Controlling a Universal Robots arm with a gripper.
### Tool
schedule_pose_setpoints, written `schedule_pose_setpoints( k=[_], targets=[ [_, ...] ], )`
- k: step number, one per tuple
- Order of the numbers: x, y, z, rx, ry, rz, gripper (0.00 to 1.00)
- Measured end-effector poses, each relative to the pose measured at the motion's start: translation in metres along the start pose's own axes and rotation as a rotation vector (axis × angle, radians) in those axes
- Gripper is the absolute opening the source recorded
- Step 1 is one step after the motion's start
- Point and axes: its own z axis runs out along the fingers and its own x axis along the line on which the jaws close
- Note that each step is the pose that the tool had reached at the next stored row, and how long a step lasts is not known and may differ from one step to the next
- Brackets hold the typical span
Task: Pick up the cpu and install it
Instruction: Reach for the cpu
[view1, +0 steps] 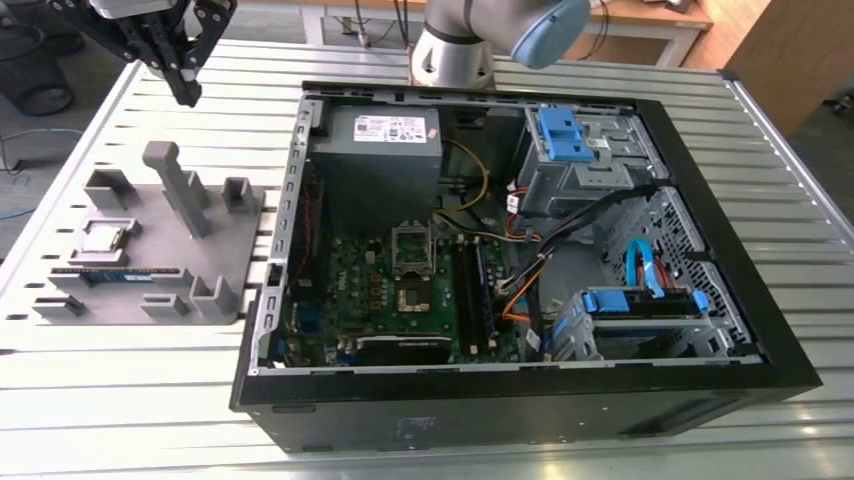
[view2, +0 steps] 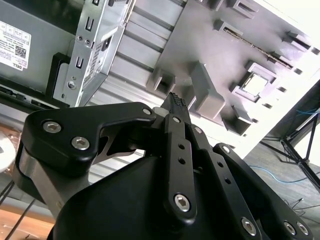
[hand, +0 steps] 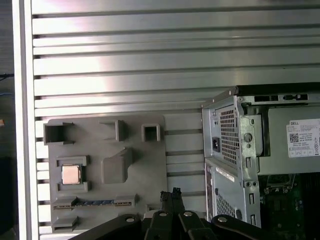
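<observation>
The cpu is a small square chip with a shiny metal top. It lies in a pocket of the grey holder plate at the exterior view's left, beside the open computer case. Both wrist views show the cpu resting in that pocket. My gripper hangs high above the table beyond the holder plate, well clear of the cpu, with its black fingers shut together on nothing. The motherboard's socket sits in the middle of the case, with its silver frame beside it.
A long memory stick lies in a slot of the holder plate next to the cpu. Grey posts stand up from the plate. Inside the case are a power supply, blue drive cages and loose cables. The slatted metal table surrounds everything.
</observation>
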Motion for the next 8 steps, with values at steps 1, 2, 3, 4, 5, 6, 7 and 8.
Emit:
schedule_pose_setpoints(
  k=[1, 2, 3, 4, 5, 6, 7, 8],
  targets=[
    [0.0021, -0.0002, 0.0001, -0.0001, -0.0001, 0.000, 0.11],
    [0.0042, -0.0003, 0.0001, 0.0000, -0.0001, 0.000, 0.11],
    [0.0063, -0.0005, 0.0002, 0.0000, -0.0001, 0.000, 0.11],
    [0.0085, -0.0006, 0.0002, 0.0000, -0.0002, 0.000, 0.11],
    [0.0109, -0.0008, 0.0002, 0.0000, -0.0002, 0.000, 0.11],
    [0.0132, -0.0009, 0.0003, 0.0000, -0.0003, 0.000, 0.11],
    [0.0156, -0.0011, 0.0003, -0.0001, -0.0004, 0.000, 0.11],
    [0.0178, -0.0012, 0.0003, 0.0000, -0.0005, 0.000, 0.11]
  ],
)
